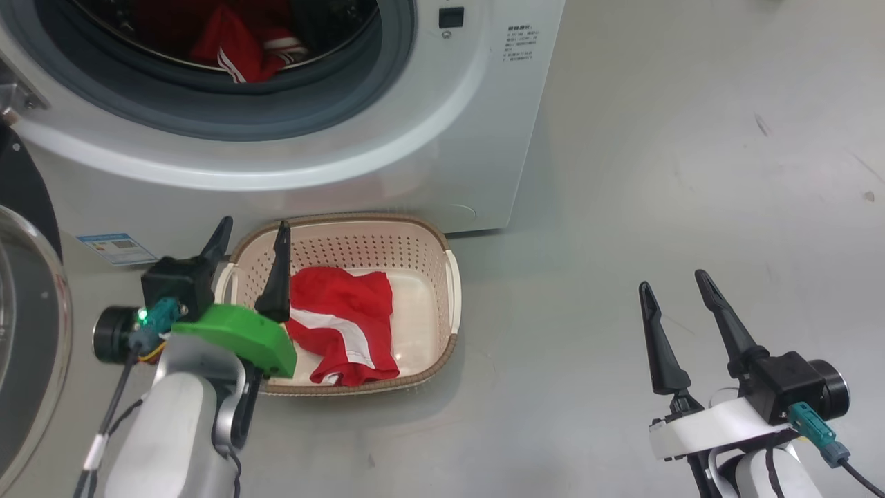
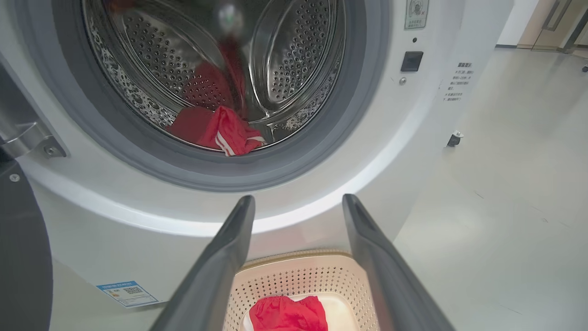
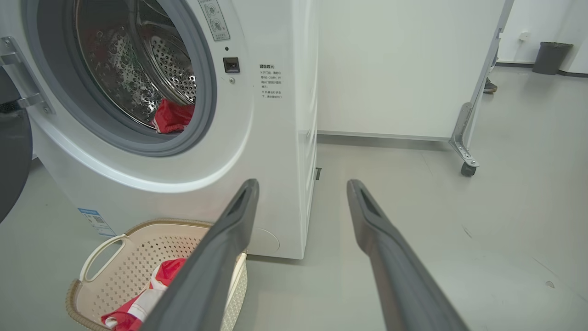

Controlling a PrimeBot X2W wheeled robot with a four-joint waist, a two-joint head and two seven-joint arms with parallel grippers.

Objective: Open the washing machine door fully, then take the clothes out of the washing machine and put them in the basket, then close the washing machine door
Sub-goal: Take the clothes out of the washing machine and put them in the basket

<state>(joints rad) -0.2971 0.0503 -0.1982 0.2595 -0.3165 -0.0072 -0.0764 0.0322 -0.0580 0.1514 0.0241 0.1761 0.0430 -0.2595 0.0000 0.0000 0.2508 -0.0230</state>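
Left claw (image 1: 253, 223) hangs wide open and empty over the left end of the basket (image 1: 453, 277), which sits on the floor (image 1: 691, 173) just before the washing machine (image 1: 429, 159). Just right of that claw, 1 red garment (image 1: 342, 315) with a white stripe lies in the basket. Ahead of it more red clothes (image 1: 235, 41) lie in the drum (image 2: 294, 55); to its left stands the swung-open washing machine door (image 1: 21, 325). Right claw (image 1: 673, 279), well off to the right, is wide too, holding nothing.
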